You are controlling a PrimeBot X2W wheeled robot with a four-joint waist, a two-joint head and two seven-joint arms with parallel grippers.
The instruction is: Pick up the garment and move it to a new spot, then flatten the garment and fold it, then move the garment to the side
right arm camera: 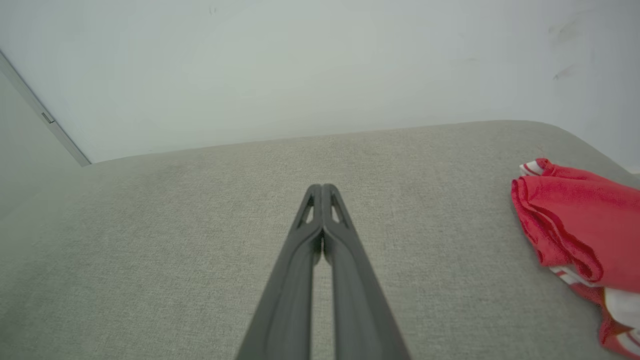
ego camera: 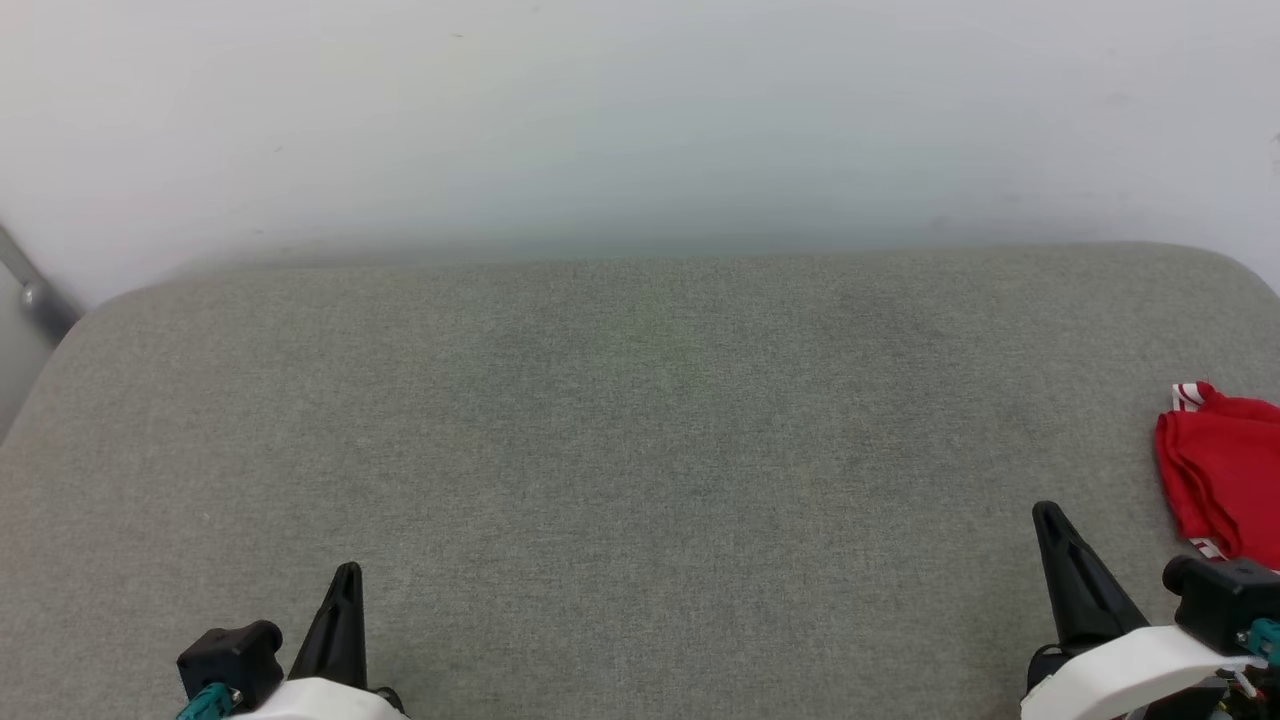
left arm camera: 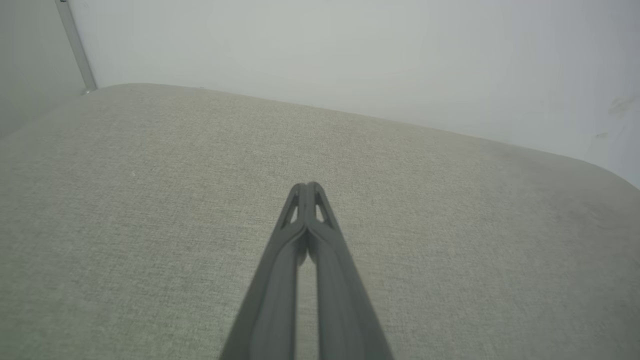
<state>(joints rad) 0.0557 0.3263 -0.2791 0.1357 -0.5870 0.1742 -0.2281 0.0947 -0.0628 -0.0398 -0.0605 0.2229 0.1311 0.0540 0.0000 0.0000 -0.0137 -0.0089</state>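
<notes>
Left end effector [ego camera: 347, 575] and right end effector [ego camera: 1045, 515] both show me fingers pressed together, gripping nothing, low at either side of the head view. I see the garment [ego camera: 1222, 470] lying bunched in red folds with white stripe trim at the right edge of the grey fabric surface [ego camera: 640, 420], near the right end effector but apart from it. A pale wall [ego camera: 640, 120] rises behind.

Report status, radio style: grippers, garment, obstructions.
Left gripper shut, empty. Right gripper shut, empty. Red jersey bunched, far right on grey cushion, untouched. Nothing between.
</notes>
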